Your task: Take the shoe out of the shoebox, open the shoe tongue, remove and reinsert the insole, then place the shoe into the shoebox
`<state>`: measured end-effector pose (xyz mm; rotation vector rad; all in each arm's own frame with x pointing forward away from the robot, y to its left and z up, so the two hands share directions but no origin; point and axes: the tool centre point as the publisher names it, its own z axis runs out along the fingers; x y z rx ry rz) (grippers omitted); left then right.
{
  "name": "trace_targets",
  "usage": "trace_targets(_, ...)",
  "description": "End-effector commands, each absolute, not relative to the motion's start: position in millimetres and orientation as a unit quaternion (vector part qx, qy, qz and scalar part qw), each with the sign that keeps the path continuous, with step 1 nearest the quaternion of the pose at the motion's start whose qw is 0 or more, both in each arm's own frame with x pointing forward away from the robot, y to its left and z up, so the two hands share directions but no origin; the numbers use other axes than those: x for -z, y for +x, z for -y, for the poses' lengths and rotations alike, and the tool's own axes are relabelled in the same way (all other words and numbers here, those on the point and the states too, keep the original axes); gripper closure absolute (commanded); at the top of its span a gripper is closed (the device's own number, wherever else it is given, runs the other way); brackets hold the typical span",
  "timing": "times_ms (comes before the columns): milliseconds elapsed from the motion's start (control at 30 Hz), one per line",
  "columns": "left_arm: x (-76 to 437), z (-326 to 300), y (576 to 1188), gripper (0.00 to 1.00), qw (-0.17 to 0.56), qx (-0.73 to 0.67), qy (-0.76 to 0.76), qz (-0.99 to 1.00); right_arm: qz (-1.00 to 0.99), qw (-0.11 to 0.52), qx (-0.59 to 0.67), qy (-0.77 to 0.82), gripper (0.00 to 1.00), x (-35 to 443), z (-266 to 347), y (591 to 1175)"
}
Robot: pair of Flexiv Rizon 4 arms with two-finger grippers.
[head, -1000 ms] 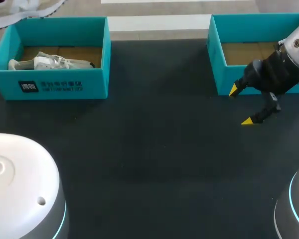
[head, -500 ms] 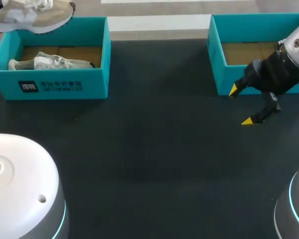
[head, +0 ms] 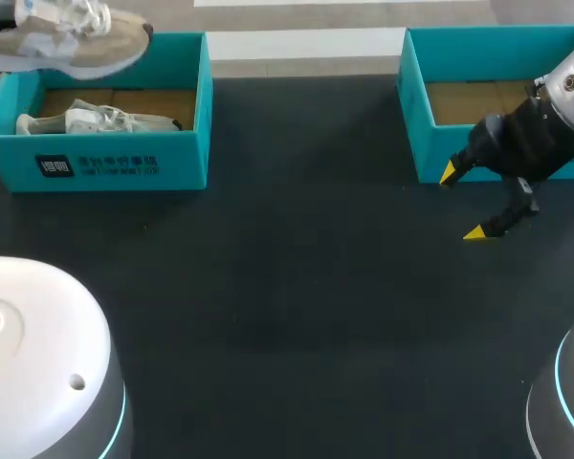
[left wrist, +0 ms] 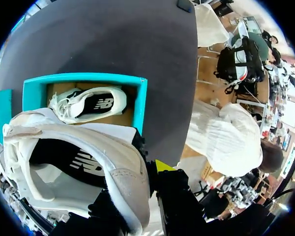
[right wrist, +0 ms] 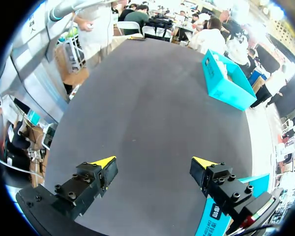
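Note:
A beige and white shoe (head: 77, 43) hangs above the far left corner of the left teal shoebox (head: 115, 164). In the left wrist view my left gripper (left wrist: 142, 182) is shut on this shoe (left wrist: 83, 162) at its heel collar; one yellow tip shows and the other is hidden by the shoe. A second white shoe (head: 96, 120) sits upright inside that box (left wrist: 83, 78). My right gripper (head: 461, 203) stands open over the table, just in front of the right teal shoebox (head: 411, 110), with nothing between its fingers (right wrist: 104, 163).
The right shoebox shows only its brown cardboard floor. The dark table (head: 297, 287) spreads between the two boxes. My arms' white bases sit at the near left (head: 38, 363) and near right corners.
The held shoe has come further into the head view, moving right and a little down over the left box. The right arm has not moved.

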<state>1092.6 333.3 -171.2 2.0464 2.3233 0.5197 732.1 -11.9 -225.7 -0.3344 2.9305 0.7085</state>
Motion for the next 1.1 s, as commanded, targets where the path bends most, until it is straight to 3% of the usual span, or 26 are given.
trace_targets(33,185.1,-326.9,1110.6,1.00,-0.009,-0.165,0.649,-0.743,-0.965,0.054,-0.232,-0.109,0.00,226.5,11.1,732.1)
trace_targets(1100,244.2,-317.5,1178.9,1.00,-0.026,-0.145,0.665,-0.732,-0.965,0.054,-0.232,-0.109,0.00,226.5,11.1,732.1)
